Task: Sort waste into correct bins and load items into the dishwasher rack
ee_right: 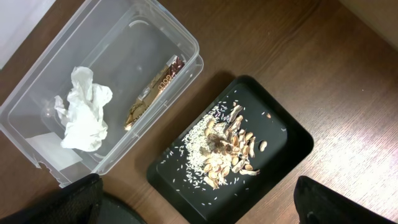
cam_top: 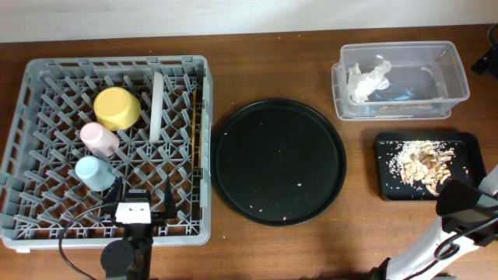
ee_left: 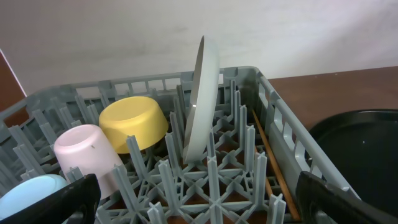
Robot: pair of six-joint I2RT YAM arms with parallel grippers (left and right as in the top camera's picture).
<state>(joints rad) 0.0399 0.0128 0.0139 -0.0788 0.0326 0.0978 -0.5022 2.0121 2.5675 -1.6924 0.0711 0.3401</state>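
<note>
The grey dishwasher rack (cam_top: 117, 64) stands at the left. In it are the yellow bowl (cam_top: 117, 107), pink cup (cam_top: 99, 138) and light-blue cup (cam_top: 94, 172), all upside down. The pale plate (cam_top: 157, 106) stands on edge between pegs, and the chopsticks (cam_top: 198, 132) lie along the rack's right side. The clear tub (cam_top: 459, 74) holds the white napkin (cam_top: 366, 80) and the gold-brown wrapper (ee_right: 152, 93). The small black tray (cam_top: 467, 152) holds the food scraps (cam_top: 424, 162). My left gripper (ee_left: 199, 199) is open and empty over the rack's near part. My right gripper (ee_right: 199, 199) is open and empty above the small tray.
The large round black tray (cam_top: 280, 155) lies mid-table between the rack and the bins, with nothing on it. The left arm's cable loops at the table's front left. The right arm (cam_top: 436, 241) rises from the front right corner.
</note>
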